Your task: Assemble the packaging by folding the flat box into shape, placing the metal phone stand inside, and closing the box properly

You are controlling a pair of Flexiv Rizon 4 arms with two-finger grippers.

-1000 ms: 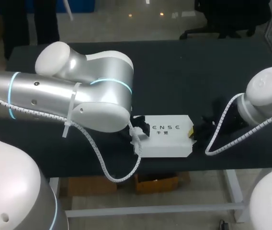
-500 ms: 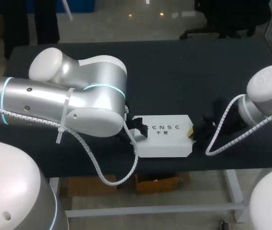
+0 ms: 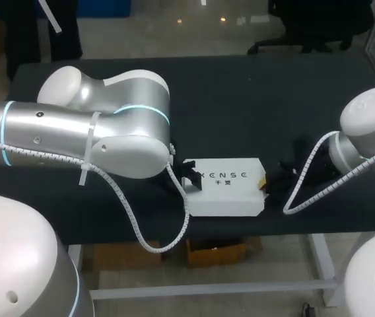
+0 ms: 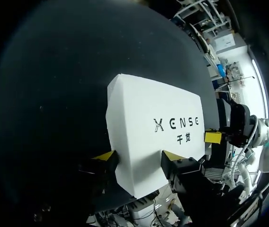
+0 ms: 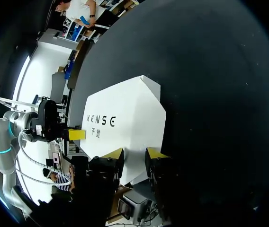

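Packaging is being held at one end. The white box (image 3: 227,191) is lying flat on the black table (image 3: 253,99), toward the six o'clock edge in the head view, and its printed face is being shown upward. Its nine o'clock end is not yet being gripped by the left gripper (image 4: 139,158), which is still being closed around it. The yellow-tipped fingers (image 4: 105,156) are being held well apart, one on each side of that end, with the box's near corner sitting between them. Its three o'clock end is being pinched by the right gripper (image 5: 134,152). There the fingers (image 5: 157,152) are being held much closer together, and the narrowing end of the box is being caught between the two tips. The left arm (image 3: 88,139) is being seen entering from nine o'clock, its silver and white bulk lying over that side of the table. The right arm (image 3: 369,132) is being seen entering from three o'clock.
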